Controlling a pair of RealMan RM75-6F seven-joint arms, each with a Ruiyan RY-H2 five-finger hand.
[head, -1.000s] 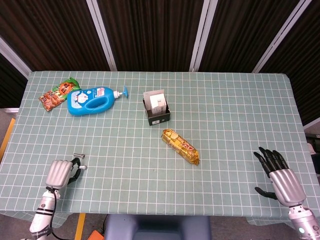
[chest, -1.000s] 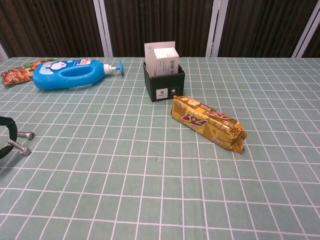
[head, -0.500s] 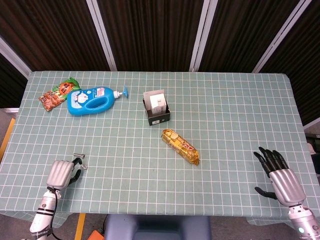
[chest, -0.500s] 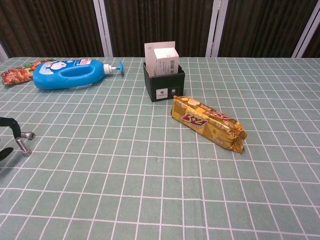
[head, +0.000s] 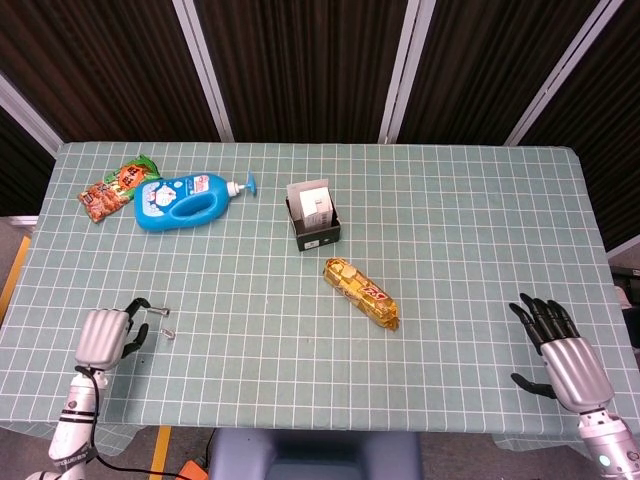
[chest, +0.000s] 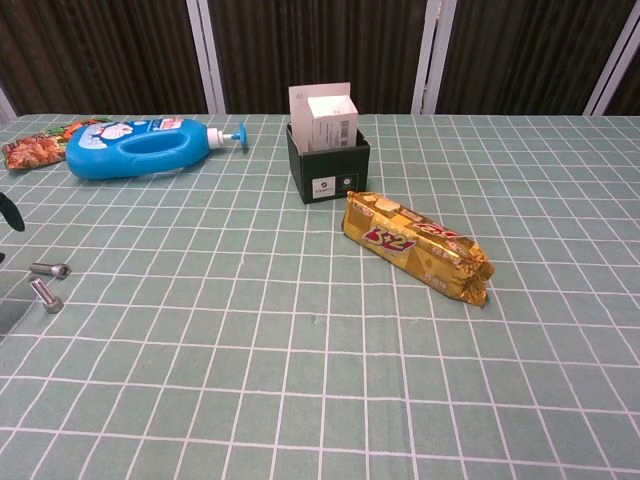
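Two small metal bolts lie on the green checked tablecloth near the front left; in the chest view one bolt lies just behind the other bolt. My left hand is just left of them, fingers apart and holding nothing; only a dark fingertip of this left hand shows at the chest view's edge. My right hand lies at the front right, fingers spread and empty, far from every object.
A gold biscuit pack lies mid-table, with a black box of white cartons behind it. A blue pump bottle lies on its side at the back left beside an orange snack packet.
My left hand has drawn back to the left, away from the two bolts, which now lie bare on the cloth. The right hand has stayed still.
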